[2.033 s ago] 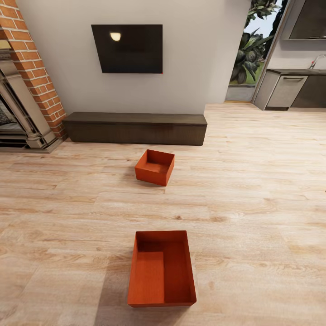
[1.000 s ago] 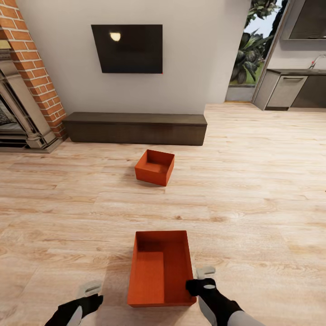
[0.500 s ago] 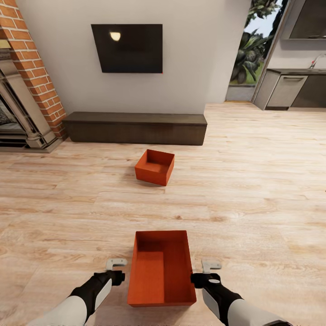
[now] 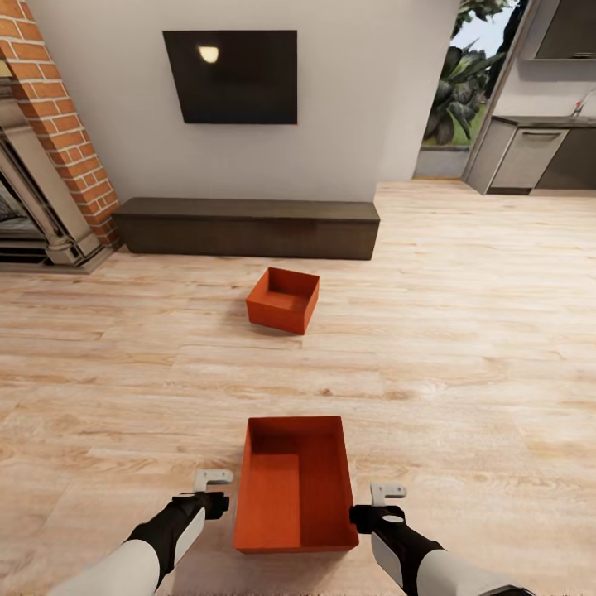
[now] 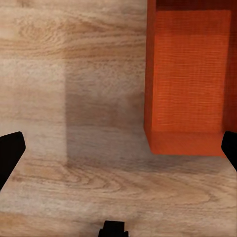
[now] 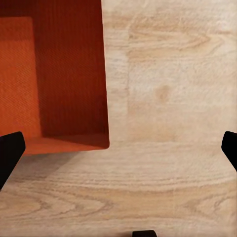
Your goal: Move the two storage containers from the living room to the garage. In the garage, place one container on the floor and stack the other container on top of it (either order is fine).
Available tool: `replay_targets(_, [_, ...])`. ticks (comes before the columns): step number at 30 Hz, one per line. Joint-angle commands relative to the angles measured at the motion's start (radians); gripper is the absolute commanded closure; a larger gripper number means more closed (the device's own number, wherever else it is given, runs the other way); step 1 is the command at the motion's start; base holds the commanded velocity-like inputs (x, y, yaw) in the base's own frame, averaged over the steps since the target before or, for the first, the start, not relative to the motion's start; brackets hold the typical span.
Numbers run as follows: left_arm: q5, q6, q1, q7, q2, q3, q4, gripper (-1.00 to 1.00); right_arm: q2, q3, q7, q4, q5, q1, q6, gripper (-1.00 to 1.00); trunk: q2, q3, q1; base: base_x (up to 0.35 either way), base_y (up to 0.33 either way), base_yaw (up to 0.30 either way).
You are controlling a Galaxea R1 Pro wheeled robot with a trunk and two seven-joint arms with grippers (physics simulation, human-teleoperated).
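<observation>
Btwn left gripper (image 4: 213, 486) & right gripper (image 4: 386, 499): near container (image 4: 295, 488)

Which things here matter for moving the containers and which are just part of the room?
Job:
near orange-red open box bin between the grippers
far orange-red open box bin near the bench
left gripper, open
right gripper, open

Just there:
black wall TV
long dark low bench
red brick fireplace
grey kitchen cabinets
</observation>
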Motion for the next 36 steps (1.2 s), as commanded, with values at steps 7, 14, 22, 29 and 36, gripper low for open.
replay_targets(7, [0.002, 0.006, 0.0, 0.004, -0.001, -0.001, -0.001, -1.0, 0.0, 0.011, -0.004, 0.0, -0.006, 0.0, -0.001, -1.0, 0.0, -0.012, 0.0, 0.0, 0.0, 0.06])
replay_targets(14, [0.002, 0.006, 0.0, 0.004, -0.001, -0.001, -0.001, -1.0, 0.0, 0.013, -0.003, 0.0, -0.004, 0.0, -0.003, -1.0, 0.0, -0.023, 0.0, 0.0, 0.0, 0.079])
replay_targets(22, [0.002, 0.005, 0.0, 0.004, 0.0, -0.001, -0.001, -1.0, 0.001, 0.013, -0.003, 0.0, -0.004, 0.0, -0.003, -1.0, 0.0, -0.036, 0.0, 0.0, 0.0, 0.08])
replay_targets(29, [0.002, 0.005, 0.0, 0.004, -0.001, -0.001, -0.001, -1.0, 0.0, 0.013, -0.003, 0.0, -0.005, 0.0, -0.003, -1.0, 0.0, -0.047, 0.0, 0.0, 0.0, 0.056])
replay_targets(36, [0.002, 0.005, 0.0, 0.004, -0.001, -0.001, -0.001, -1.0, 0.001, 0.012, -0.003, 0.0, -0.007, 0.0, -0.003, -1.0, 0.0, -0.059, 0.0, 0.0, 0.0, 0.002])
